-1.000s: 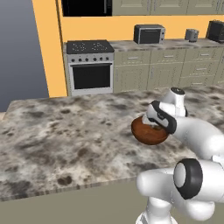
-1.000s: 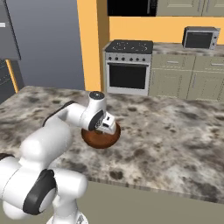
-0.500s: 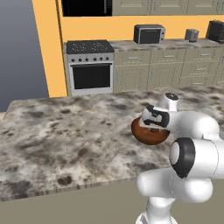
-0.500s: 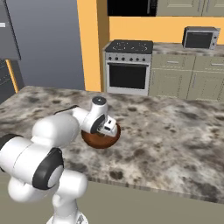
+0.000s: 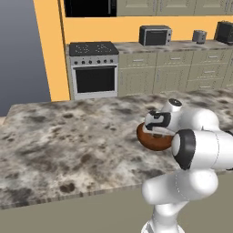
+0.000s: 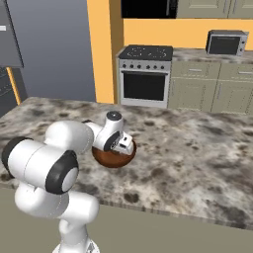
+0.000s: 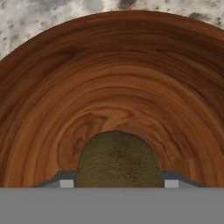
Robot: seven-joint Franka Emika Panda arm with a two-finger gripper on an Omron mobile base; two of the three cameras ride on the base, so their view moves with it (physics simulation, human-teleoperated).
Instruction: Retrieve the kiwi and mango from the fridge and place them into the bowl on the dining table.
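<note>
The reddish-brown wooden bowl [image 5: 152, 141] [image 6: 113, 158] sits on the stone-topped dining table [image 5: 68, 136] [image 6: 197, 148]. My gripper [image 5: 157, 129] [image 6: 122, 148] points down into it. In the hand view the bowl's grained inside [image 7: 113, 87] is close up. The dull greenish-brown kiwi [image 7: 117, 159] sits between my two fingertips [image 7: 66, 183], so the gripper [image 7: 116, 183] is shut on it just above the bowl's floor. The mango is out of view. The dark grey fridge [image 6: 7, 44] stands at the far left.
Beyond the table, a steel stove [image 5: 94, 68] [image 6: 144, 74] stands against an orange wall. A counter over beige cabinets carries a microwave [image 5: 154, 35] [image 6: 226, 42] and a toaster [image 5: 199, 35]. My own white arm bulks over the table's near edge.
The arm's elbow has swung round and higher in the base views. The hand has stayed over the bowl, shifting slightly across it. The bowl has not moved.
</note>
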